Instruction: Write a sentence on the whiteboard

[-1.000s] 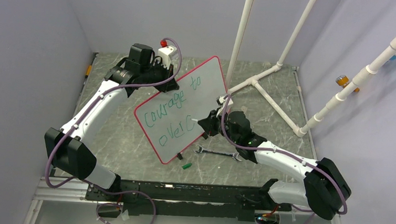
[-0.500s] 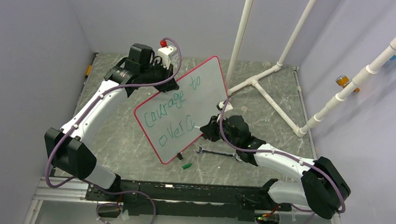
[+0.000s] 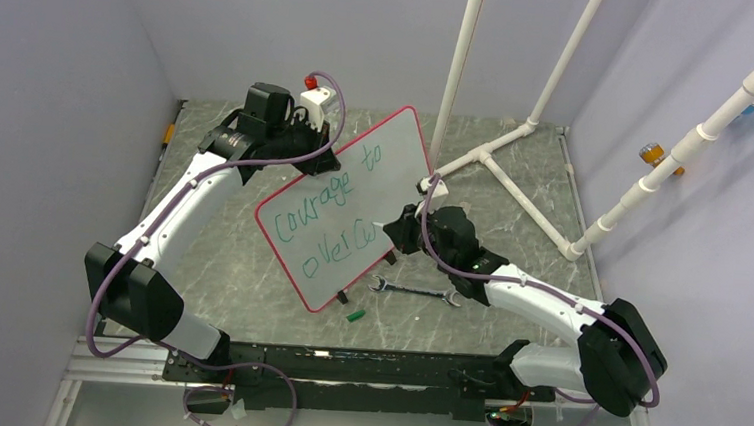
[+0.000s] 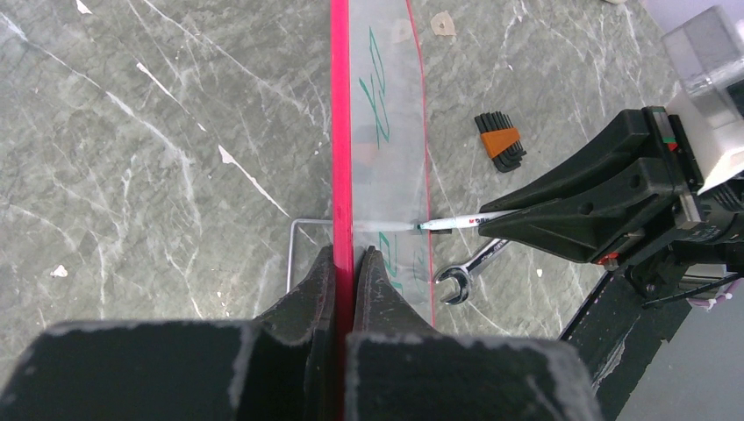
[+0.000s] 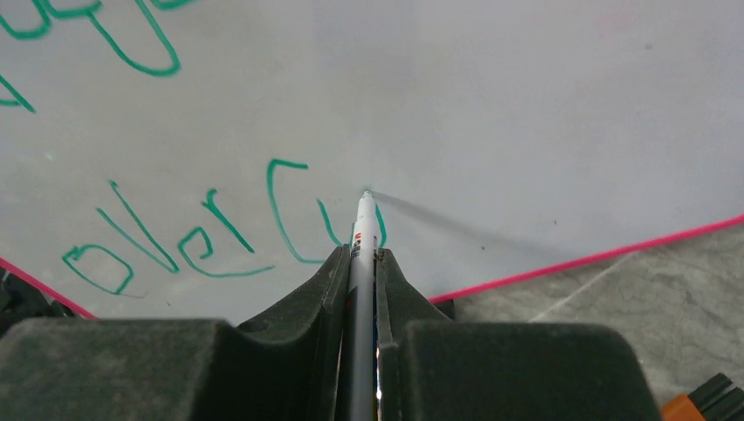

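Whiteboard (image 3: 398,174): white, red-rimmed, tilted up on edge. Sentence (image 3: 326,201): green, "Courage to" above "overc", next letter partial.

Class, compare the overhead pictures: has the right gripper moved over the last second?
Yes. The right gripper moved slightly sideways, writing on the whiteboard.

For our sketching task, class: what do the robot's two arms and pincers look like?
The left arm and right arm have white shells, black joints and looping purple cables. The left pincer and right pincer are matte black, wedge-fingered.
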